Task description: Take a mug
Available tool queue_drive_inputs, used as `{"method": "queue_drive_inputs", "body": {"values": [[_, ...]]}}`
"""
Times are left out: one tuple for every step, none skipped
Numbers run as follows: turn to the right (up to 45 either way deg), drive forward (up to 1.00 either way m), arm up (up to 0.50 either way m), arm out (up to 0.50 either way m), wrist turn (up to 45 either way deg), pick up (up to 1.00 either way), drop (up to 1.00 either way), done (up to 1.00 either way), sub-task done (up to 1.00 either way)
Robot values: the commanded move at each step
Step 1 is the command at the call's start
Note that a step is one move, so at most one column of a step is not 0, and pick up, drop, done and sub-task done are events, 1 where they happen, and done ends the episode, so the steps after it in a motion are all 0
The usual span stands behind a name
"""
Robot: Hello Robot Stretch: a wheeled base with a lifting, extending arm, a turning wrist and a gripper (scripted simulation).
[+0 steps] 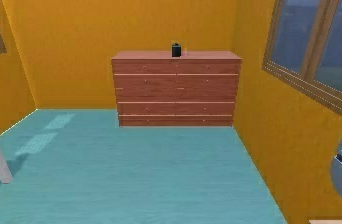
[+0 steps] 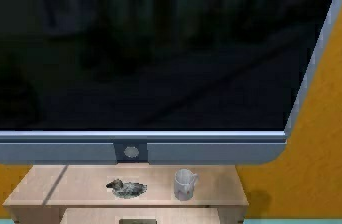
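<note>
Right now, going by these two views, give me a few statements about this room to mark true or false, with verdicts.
1. A white mug stands on the light wooden table below the dark screen. True.
2. The mug lies on its side. False: it stands upright.
3. The dresser stands against an orange wall. True.
4. Nothing is on the dresser. False: a small dark thing stands on its top.
5. The floor is red. False: it is teal.
</note>
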Motion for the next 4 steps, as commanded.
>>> {"method": "queue_drive_inputs", "body": {"values": [[0.0,0.0,0.5,0.0,0.0,0.0,0.0,0.0,0.0],[0.0,0.0,0.38,0.0,0.0,0.0,0.0,0.0,0.0],[0.0,0.0,0.0,0.18,0.0,0.0,0.0,0.0,0.0],[0.0,0.0,0.0,0.0,45.0,0.0,0.0,0.0,0.0]]}}
